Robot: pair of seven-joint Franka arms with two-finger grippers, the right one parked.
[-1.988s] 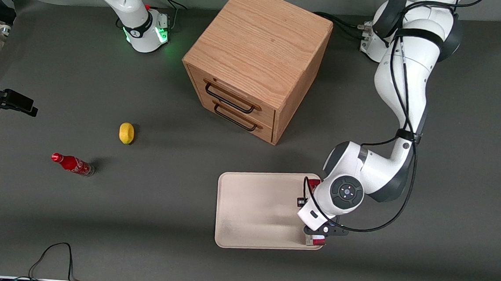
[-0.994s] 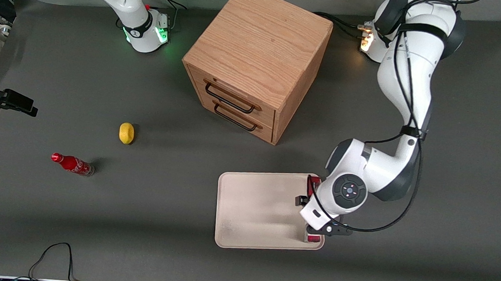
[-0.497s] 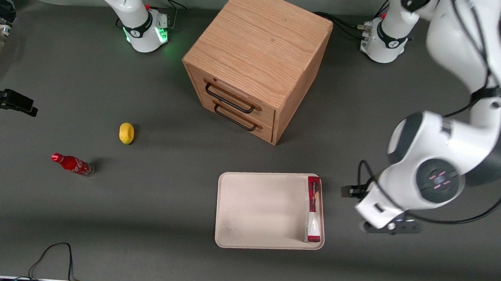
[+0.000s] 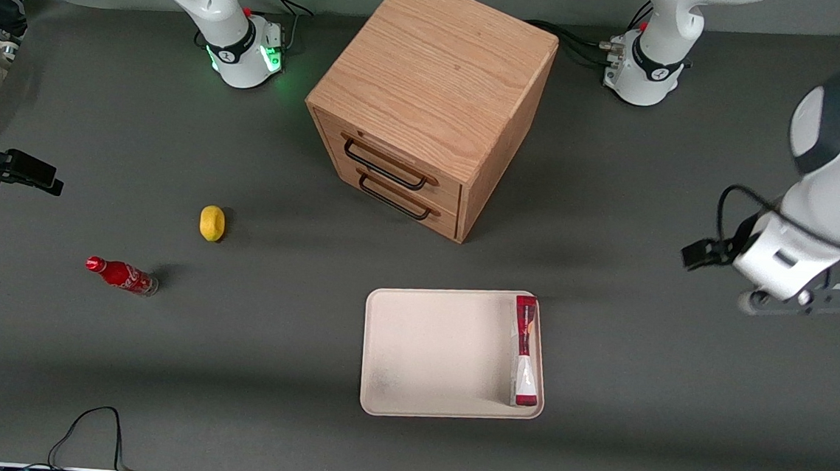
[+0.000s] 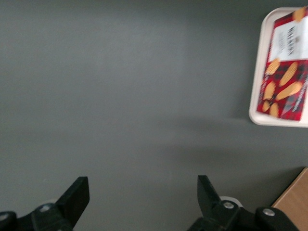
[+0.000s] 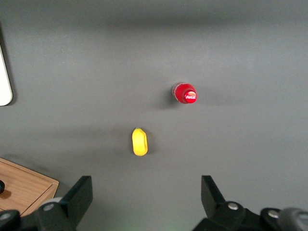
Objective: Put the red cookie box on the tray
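The gripper (image 5: 142,202) hangs high above bare table (image 4: 674,401) at the working arm's end, its two fingers (image 5: 77,197) spread wide with nothing between them. Nothing lies directly beneath it but the grey surface, so the open jaws have nothing to bump or drag on where they are. Well apart from the gripper, toward the middle of the table, sits the tray (image 4: 441,351), and the red cookie box (image 4: 525,350) rests inside it, lying lengthwise right along the rim on the edge nearest the gripper. That placement is the weak spot: the box is tucked against the low rim rather than sitting in the middle, and from these views I cannot tell whether it lies fully flat or leans a little on the rim. If it leans, a knock to the table or the tray could tip it out onto the surface. The job looks done, so the main risk would come from the arm itself, should it sweep low across that edge. Farther still stands the wooden cabinet (image 4: 433,103), clear of the tray. The lemon (image 4: 212,222) and the small red bottle (image 4: 121,275), well off toward the parked arm's end, are too distant to matter.
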